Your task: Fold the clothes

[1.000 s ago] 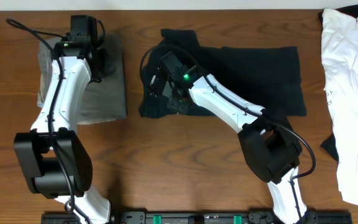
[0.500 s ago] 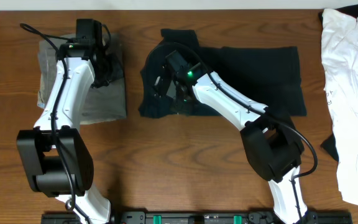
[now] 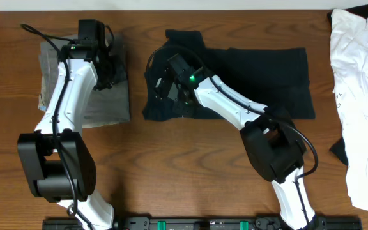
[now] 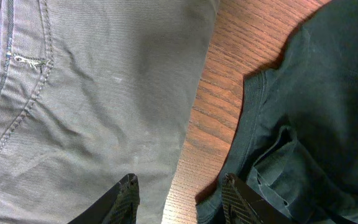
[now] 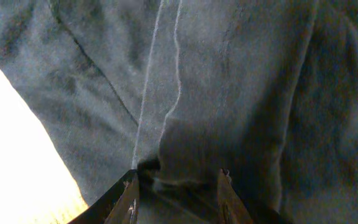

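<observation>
The clothes, a black T-shirt (image 3: 260, 76), lie partly folded across the middle of the table, with a bunched part at the left end. My right gripper (image 3: 163, 88) is low over that bunched part. In the right wrist view a raised fold of the black T-shirt (image 5: 185, 155) sits between its fingers (image 5: 129, 198), and the right gripper (image 5: 178, 194) is still open. My left gripper (image 3: 110, 73) hovers open over the right edge of the trousers. In the left wrist view the left gripper (image 4: 182, 196) has nothing between its fingers, with the T-shirt's collar (image 4: 260, 106) to its right.
Folded grey-green trousers (image 3: 110, 102) lie at the left, also seen as trousers (image 4: 98, 93) in the left wrist view. A white garment (image 3: 363, 96) is spread along the right edge. A bare strip of wooden table (image 4: 210, 118) separates trousers and T-shirt.
The left arm shifted slightly right over the trousers, then stayed still. The right gripper moved a little over the T-shirt's left end and back.
</observation>
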Robot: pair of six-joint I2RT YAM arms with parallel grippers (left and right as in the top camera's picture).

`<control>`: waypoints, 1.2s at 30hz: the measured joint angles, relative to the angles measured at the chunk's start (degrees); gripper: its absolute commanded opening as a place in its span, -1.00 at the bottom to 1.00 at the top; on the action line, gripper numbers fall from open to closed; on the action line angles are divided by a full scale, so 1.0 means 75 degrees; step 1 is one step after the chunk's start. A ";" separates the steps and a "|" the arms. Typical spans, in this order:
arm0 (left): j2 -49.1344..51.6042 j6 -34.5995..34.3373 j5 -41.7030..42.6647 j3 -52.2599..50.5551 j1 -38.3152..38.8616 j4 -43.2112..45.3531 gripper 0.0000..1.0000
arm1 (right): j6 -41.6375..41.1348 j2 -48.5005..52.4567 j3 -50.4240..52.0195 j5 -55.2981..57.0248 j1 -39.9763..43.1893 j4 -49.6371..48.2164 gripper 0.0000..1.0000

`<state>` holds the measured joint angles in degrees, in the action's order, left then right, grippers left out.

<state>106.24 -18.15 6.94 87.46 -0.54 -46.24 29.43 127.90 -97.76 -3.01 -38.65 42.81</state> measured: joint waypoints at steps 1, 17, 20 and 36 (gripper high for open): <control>0.0000 0.0000 0.0000 0.0000 0.0000 0.0000 -0.09 | -0.0026 0.0015 0.0000 -0.0003 0.0000 -0.0044 -0.18; 0.0003 0.0000 0.0000 0.0000 0.0000 0.0000 -0.09 | -0.0664 0.0271 0.0000 -0.0052 -0.0023 -0.0411 -0.90; 0.0003 0.0000 0.0000 0.0000 0.0000 0.0000 -0.09 | -0.0688 0.0271 -0.0003 -0.0052 -0.0023 -0.0408 -0.84; 0.0009 0.0003 0.1495 -0.0073 0.0221 -0.1119 -0.88 | -0.0842 0.0271 -0.0003 -0.0032 -0.0029 -0.0405 -0.86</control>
<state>106.30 -18.13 18.15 86.91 1.13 -54.63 23.11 129.93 -97.78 -3.25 -38.87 39.77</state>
